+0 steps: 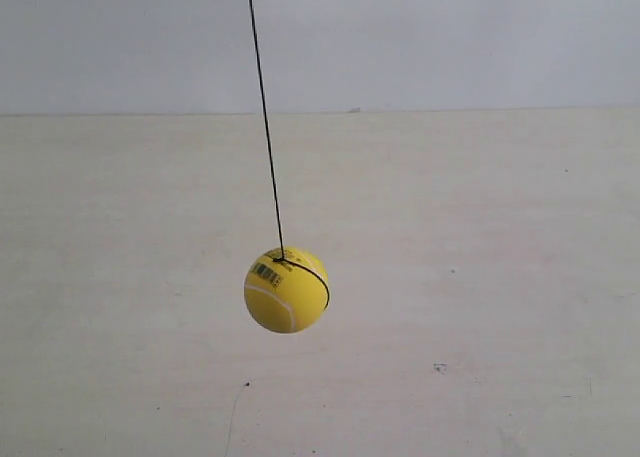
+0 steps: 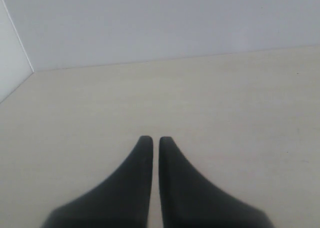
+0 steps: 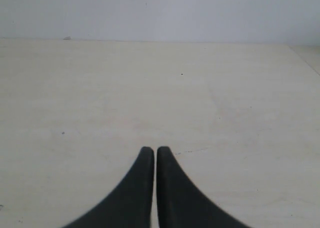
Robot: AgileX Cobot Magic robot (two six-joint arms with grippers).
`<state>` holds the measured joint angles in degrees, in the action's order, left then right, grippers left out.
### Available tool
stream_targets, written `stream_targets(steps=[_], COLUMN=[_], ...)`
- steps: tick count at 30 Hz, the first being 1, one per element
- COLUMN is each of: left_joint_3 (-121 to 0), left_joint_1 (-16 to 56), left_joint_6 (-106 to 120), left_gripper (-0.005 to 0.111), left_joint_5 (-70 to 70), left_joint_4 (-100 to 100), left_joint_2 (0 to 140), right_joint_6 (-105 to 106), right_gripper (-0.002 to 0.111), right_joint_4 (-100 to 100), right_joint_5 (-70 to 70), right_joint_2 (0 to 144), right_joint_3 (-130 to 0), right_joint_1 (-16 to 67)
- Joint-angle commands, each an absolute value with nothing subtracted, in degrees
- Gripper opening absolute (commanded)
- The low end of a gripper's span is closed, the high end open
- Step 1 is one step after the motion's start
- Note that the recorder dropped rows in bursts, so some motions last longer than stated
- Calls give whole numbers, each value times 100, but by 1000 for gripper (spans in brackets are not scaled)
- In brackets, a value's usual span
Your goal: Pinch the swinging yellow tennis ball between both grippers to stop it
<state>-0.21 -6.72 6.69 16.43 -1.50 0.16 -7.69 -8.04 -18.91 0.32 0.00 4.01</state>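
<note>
The ball [image 1: 287,290] is hanging on a string [image 1: 265,117], likely light and springy; be aiming at its opposite sides. Left gripper [image 2: 151,138] and right gripper [image 3: 151,149] are sitting fingers together, empty.

yellow tennis ball [image 1: 286,290] hanging midair, left gripper [image 2: 155,138] closed, right gripper [image 3: 155,148] closed

Flat, soft, even light all over, pretty washed out, no glare or hard shadows. Exterior cam's kinda grainy, and the yellow tennis ball [image 1: 286,290] goes slightly darker underneath.
</note>
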Motion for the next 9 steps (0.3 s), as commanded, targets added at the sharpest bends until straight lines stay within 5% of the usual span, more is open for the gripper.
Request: stream_targets(steps=[1,9], left_joint_3=[0,0], left_joint_1=[-678,-678], left_joint_6=[626,626], left_gripper=[5,5], left_joint_5=[1625,1625], left_joint_4=[-152,-152], left_joint_2=[0,0], right_joint_6=[-760,-760], right_gripper=[0,0], right_joint_4=[-816,-816], right_joint_5=[-1877,-1850], right_joint_2=[0,0], right_joint_3=[0,0], right_joint_1=[388,388])
